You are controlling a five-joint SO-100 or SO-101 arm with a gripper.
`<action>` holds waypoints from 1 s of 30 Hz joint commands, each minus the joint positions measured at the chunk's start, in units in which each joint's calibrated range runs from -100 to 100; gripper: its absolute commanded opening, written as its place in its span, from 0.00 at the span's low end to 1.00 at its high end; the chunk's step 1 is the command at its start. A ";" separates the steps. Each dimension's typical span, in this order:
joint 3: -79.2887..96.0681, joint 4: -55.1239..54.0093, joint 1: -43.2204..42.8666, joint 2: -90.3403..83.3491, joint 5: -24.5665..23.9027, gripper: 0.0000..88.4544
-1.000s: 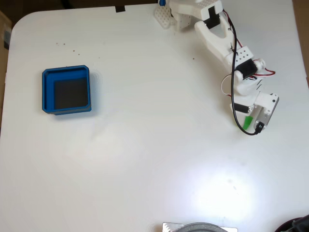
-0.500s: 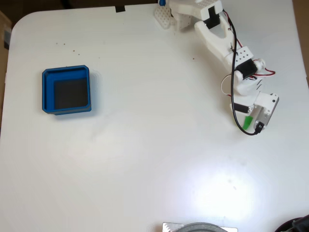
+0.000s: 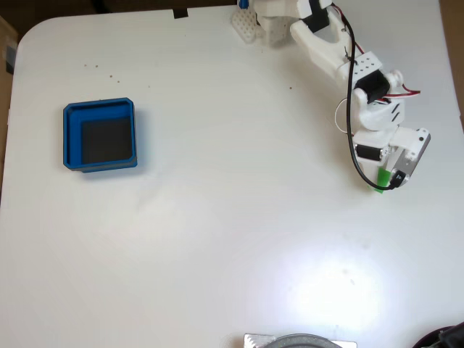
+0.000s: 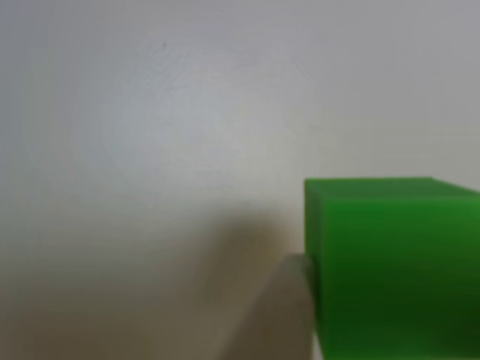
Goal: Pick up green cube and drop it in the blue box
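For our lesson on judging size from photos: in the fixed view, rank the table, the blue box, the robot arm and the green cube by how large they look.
Largest to smallest:
1. table
2. robot arm; it stands nearer the camera, so its lead over the box is less sure
3. blue box
4. green cube, partly hidden at the jaws

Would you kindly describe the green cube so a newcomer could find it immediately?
On the white table, follow the white arm down the fixed view's right side. At its tip sits the green cube, the one bright green thing, far from the blue box at left.
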 commanded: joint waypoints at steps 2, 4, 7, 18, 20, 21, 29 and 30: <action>-3.15 0.46 0.40 -8.33 -4.98 0.02; -3.15 0.46 0.25 -9.08 -6.64 0.02; -3.06 0.46 0.10 -11.25 -8.55 0.02; -1.00 0.46 0.56 -19.36 -15.68 0.02; -1.00 0.46 0.56 -20.70 -15.73 0.02; -0.91 0.46 0.56 -21.45 -15.73 0.02; 12.64 0.38 5.59 -31.24 -15.43 0.02; 14.26 0.38 6.82 -32.49 -15.38 0.02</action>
